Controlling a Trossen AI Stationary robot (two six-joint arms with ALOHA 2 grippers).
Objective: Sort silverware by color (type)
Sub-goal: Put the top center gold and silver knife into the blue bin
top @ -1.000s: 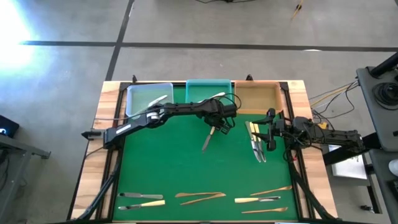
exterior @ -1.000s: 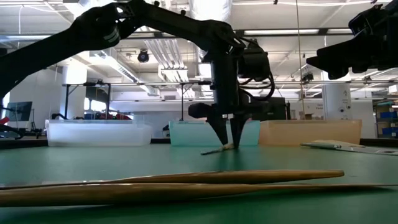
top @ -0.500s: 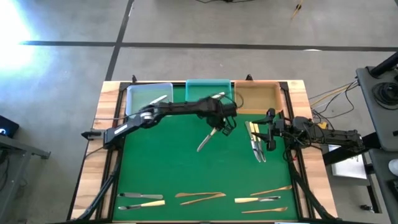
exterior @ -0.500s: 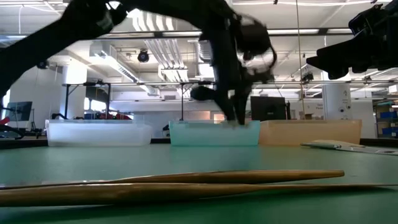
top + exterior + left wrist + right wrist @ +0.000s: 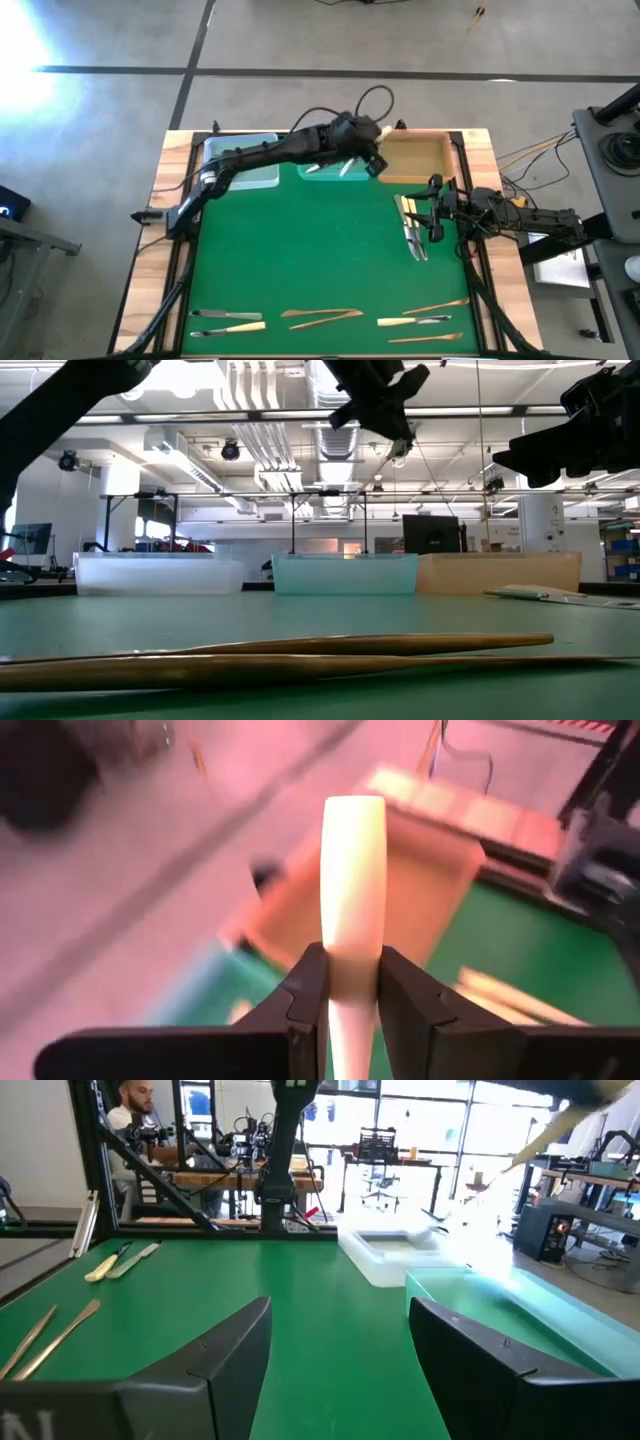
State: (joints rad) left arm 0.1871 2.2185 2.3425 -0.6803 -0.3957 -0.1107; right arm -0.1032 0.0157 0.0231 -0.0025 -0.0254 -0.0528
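The left gripper (image 5: 370, 160), clamped on a cream utensil (image 5: 352, 880), hangs over the teal tray (image 5: 322, 142), toward its three o'clock edge by the tan tray (image 5: 412, 157), handle pointing out past the fingertips, while the right gripper (image 5: 432, 208) waits wide apart.

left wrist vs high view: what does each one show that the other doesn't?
Left wrist only: the left tool shut on a cream utensil, its fingers pinching the handle.

High only: the right tool open above the utensils on the mat's right, the clear tray, and utensils along the near edge.

Both: the tan tray, the teal tray and green mat.
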